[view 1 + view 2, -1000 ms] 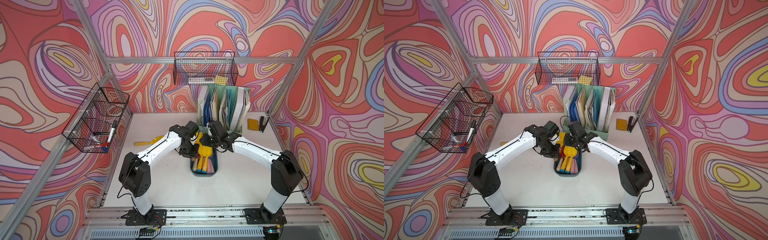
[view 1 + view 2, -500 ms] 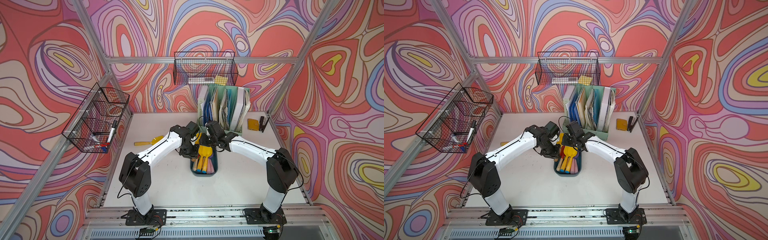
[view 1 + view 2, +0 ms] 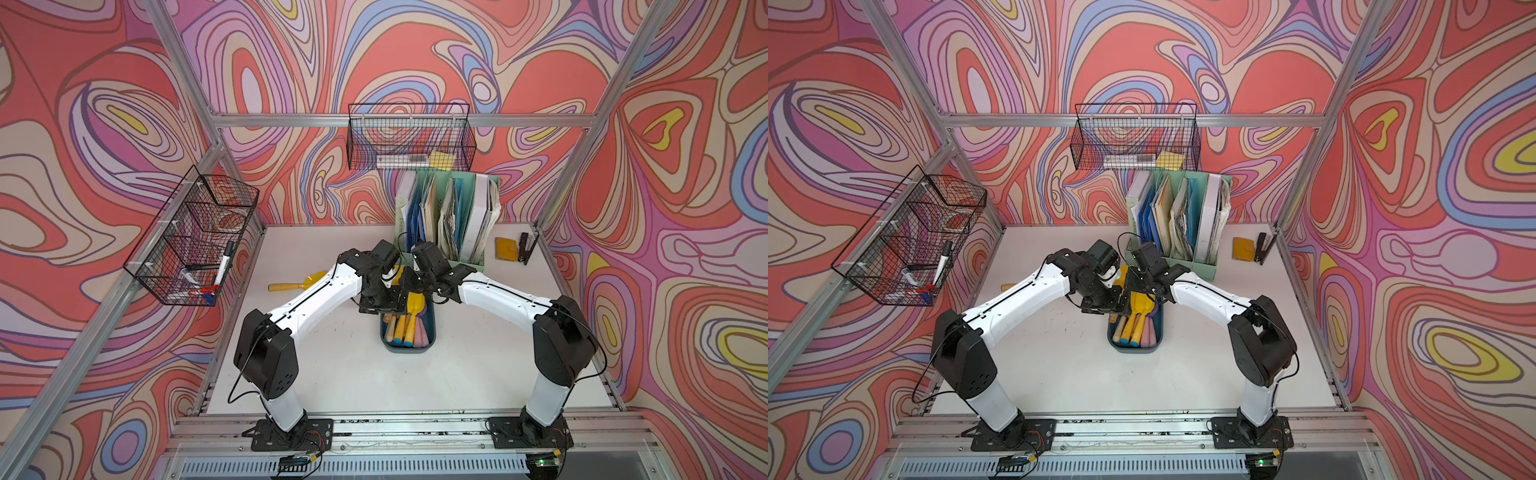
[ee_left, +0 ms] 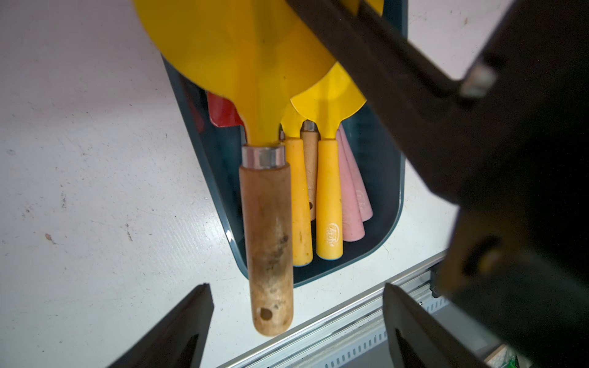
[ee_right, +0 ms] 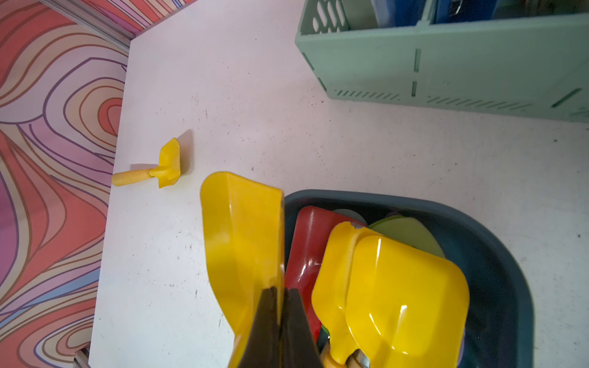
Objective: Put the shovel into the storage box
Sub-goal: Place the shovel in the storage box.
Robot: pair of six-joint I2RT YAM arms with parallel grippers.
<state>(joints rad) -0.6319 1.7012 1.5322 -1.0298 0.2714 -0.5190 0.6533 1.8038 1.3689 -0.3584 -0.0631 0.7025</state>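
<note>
Box (image 3: 409,350) sits mid-table (image 3: 332,374), packed w/ other shovels (image 4: 330,197). Wooden-handled shovel (image 4: 266,223), yellow blade, hangs over the box rim w/ its handle crossing it. R gripper (image 5: 282,291) is pinched tight on the blade's edge. L gripper (image 4: 296,286) gapes wide, fingers (image 4: 178,325) either side of the handle end, not touching. Small yellow shovel (image 5: 159,169) lies well apart on the table.

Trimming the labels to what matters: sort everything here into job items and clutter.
Job: storage box; shovel pinched by the right end effector; left end effector, open; loose shovel on the table; shovels already inside.
Lying about: file organiser; wire baskets; stapler; yellow pad.
</note>
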